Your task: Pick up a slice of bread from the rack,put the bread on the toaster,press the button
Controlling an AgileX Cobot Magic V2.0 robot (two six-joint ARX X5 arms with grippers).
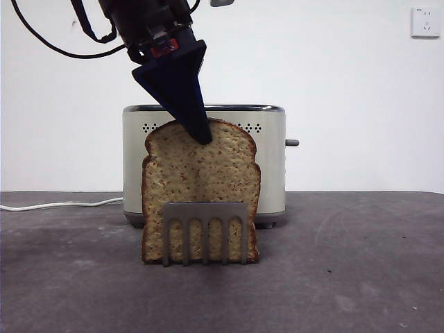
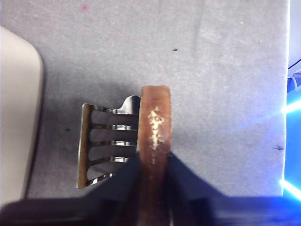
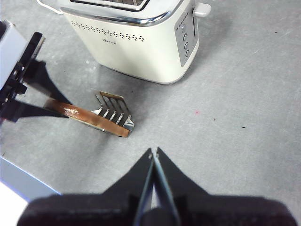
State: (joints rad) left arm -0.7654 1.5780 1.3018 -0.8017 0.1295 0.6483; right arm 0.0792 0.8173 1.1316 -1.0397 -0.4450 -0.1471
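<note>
Where grey table meets white wall, toaster stands.

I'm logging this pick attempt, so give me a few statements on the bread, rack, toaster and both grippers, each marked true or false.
1. The left gripper has its black jaws on the top crust of the tan wholemeal slice of bread. True.
2. The slice already sits in the cream-beige toaster. False: it stands on the table at the small brushed-steel rack.
3. The right gripper holds the rack. False: it is shut on nothing, hovering above the table.
4. The toaster's small grey knob sticks out untouched. True.
</note>
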